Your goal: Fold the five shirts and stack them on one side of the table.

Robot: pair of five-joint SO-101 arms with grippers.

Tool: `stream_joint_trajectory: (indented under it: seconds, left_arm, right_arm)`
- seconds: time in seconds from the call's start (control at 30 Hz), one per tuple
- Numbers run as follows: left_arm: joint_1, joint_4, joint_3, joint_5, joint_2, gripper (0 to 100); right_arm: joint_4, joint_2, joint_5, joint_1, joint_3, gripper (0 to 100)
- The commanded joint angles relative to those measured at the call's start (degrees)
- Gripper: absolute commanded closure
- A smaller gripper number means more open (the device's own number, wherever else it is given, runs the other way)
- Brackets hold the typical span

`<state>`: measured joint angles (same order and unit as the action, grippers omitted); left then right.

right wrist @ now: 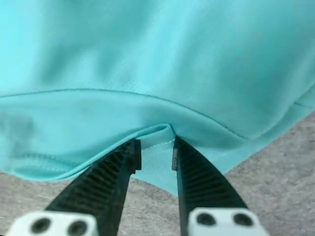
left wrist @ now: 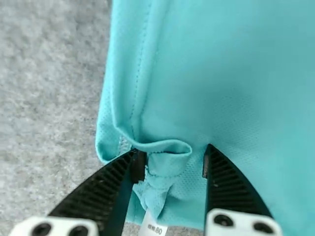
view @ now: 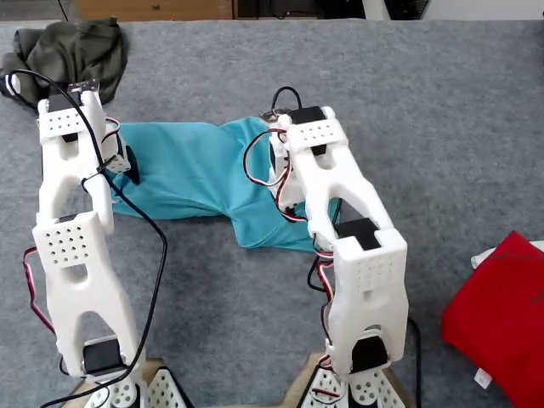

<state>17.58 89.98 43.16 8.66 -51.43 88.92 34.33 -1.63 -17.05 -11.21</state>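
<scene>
Teal knit shirt (view: 195, 174), finely dimpled and stitched along its hem, lies rumpled and twisted at mid-bench between the two arms. The left gripper (left wrist: 170, 157) stands part open around a bunched fold at the shirt's left edge. The right gripper (right wrist: 153, 147) nips the hem towards its right side. An olive shirt (view: 72, 51) sits crumpled at the far left corner. A red shirt (view: 501, 310) lies flat, apparently folded, at the near right. On the grey, felt-like bench (view: 442, 127) no stack is formed yet, so the task appears to be at an early stage.
</scene>
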Motion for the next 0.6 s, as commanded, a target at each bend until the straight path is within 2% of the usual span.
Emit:
stream_joint_trajectory:
  seconds: [0.0,0.3,0.57]
  left_arm:
    - [-0.26,-0.53,1.49,0.44,-0.13,79]
    - [-0.26,-0.53,1.58,0.44,-0.13,79]
    - [-0.26,-0.53,1.58,0.44,-0.13,79]
  right_arm:
    - [-0.35,0.22,-0.62,-0.48,-3.82,87.6]
    - [0.09,-0.13,-0.62,-0.4,-3.56,92.8]
    - [5.36,-0.13,-0.18,3.38,-5.14,94.2]
